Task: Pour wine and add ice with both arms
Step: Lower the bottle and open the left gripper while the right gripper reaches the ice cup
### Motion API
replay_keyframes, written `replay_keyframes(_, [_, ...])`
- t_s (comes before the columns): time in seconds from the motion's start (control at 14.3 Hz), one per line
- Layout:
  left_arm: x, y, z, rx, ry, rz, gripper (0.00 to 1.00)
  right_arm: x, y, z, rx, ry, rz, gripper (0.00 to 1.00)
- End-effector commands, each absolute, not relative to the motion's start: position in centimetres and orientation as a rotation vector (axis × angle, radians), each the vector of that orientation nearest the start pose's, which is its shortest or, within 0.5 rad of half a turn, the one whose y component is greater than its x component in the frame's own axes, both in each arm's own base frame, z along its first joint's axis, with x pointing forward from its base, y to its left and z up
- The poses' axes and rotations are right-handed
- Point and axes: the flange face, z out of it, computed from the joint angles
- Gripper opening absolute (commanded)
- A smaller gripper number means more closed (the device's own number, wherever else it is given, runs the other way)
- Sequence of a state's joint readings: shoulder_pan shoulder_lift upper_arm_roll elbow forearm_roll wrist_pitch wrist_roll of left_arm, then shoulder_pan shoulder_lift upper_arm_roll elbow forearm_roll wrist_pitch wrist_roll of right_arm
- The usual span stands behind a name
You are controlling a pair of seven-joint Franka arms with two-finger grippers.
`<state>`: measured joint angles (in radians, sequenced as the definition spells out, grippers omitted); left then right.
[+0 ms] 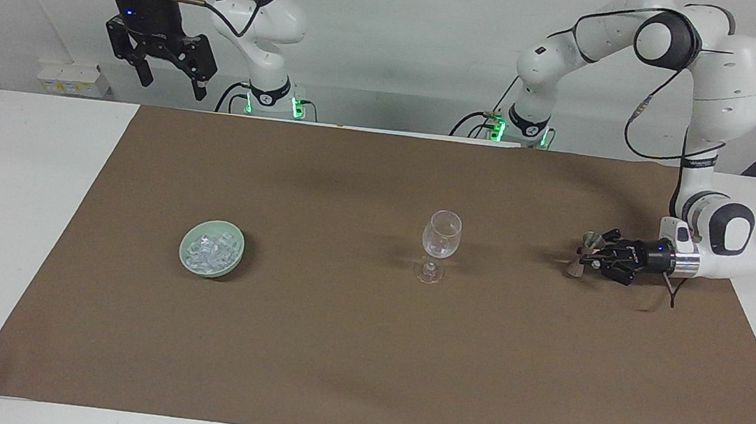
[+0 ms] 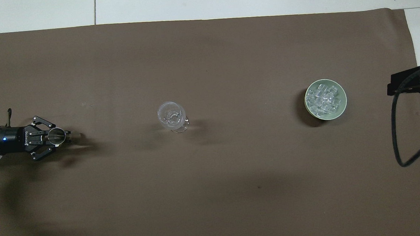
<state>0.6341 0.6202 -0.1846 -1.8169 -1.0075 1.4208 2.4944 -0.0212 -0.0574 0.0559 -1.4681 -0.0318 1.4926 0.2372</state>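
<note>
A clear stemmed wine glass [image 1: 441, 236] [image 2: 171, 116] stands upright mid-cloth. Toward the right arm's end sits a pale green bowl [image 1: 186, 256] [image 2: 339, 111] heaped with ice [image 1: 209, 247] [image 2: 324, 97]. My left gripper [image 1: 594, 256] [image 2: 60, 136] lies low and level over the cloth toward the left arm's end, shut on a small metal jigger [image 1: 584, 251] [image 2: 56, 135]. The jigger is roughly upright, its foot at the cloth; I cannot tell whether it touches. High above the cloth's edge at the right arm's end, my right gripper [image 1: 173, 86] hangs open and holds nothing. No wine shows.
A brown cloth [image 1: 363, 351] [image 2: 216, 192] covers most of the white table [image 1: 0, 200]. A black cable [image 2: 397, 137] loops over the cloth's edge at the right arm's end.
</note>
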Motion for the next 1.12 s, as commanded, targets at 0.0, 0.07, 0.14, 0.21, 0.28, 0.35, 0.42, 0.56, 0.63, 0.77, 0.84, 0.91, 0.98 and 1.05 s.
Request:
replay_keyframes(0.0, [54.8,17.5,22.3,1.245,-1.305,1.169,0.00,52.7,0.0,67.0,-3.158,0.256,-0.194,1.00])
replay_keyframes(0.07, [54.8,17.5,22.1,1.245,-1.300,1.168,0.00,53.0,0.1,65.8,-3.159,0.249,-0.190,1.00])
replay_keyframes(0.14, [54.7,17.4,21.6,1.245,-1.290,1.164,0.00,53.2,0.1,65.3,-3.163,0.248,-0.195,1.00])
replay_keyframes(0.21, [54.7,17.4,21.3,1.248,-1.285,1.162,0.00,53.3,0.2,64.7,-3.165,0.243,-0.191,1.00])
replay_keyframes(0.28, [54.6,17.5,21.1,1.252,-1.278,1.160,0.00,53.5,0.5,62.9,-3.170,0.231,-0.153,1.00])
replay_keyframes(0.35, [54.7,17.5,21.1,1.255,-1.274,1.156,0.00,53.9,0.7,60.9,-3.170,0.217,-0.177,1.00])
replay_keyframes(0.42, [54.6,17.5,21.1,1.256,-1.274,1.153,0.01,54.1,0.8,58.8,-3.173,0.178,-0.188,1.00])
replay_keyframes(0.56, [54.7,17.6,21.2,1.264,-1.270,1.147,0.15,54.6,0.8,54.3,-3.178,0.129,-0.195,1.00])
replay_keyframes(0.63, [54.7,17.6,21.2,1.271,-1.262,1.140,0.27,54.8,0.8,52.2,-3.179,0.121,-0.213,1.00])
replay_keyframes(0.77, [54.8,17.6,21.2,1.278,-1.254,1.132,0.43,55.6,0.8,48.2,-3.200,0.094,-0.214,1.00])
replay_keyframes(0.84, [54.9,17.7,21.4,1.279,-1.257,1.133,0.45,56.2,0.7,46.0,-3.198,0.088,-0.224,1.00])
replay_keyframes(0.91, [54.9,17.7,21.4,1.282,-1.255,1.131,0.47,56.7,0.8,44.6,-3.192,0.082,-0.252,1.00])
replay_keyframes(0.98, [55.1,17.8,21.6,1.289,-1.248,1.122,0.54,56.9,0.9,43.1,-3.191,0.080,-0.243,0.98])
replay_keyframes(1.05, [55.1,17.8,21.5,1.294,-1.241,1.113,0.61,57.4,0.9,41.4,-3.191,0.071,-0.230,0.96])
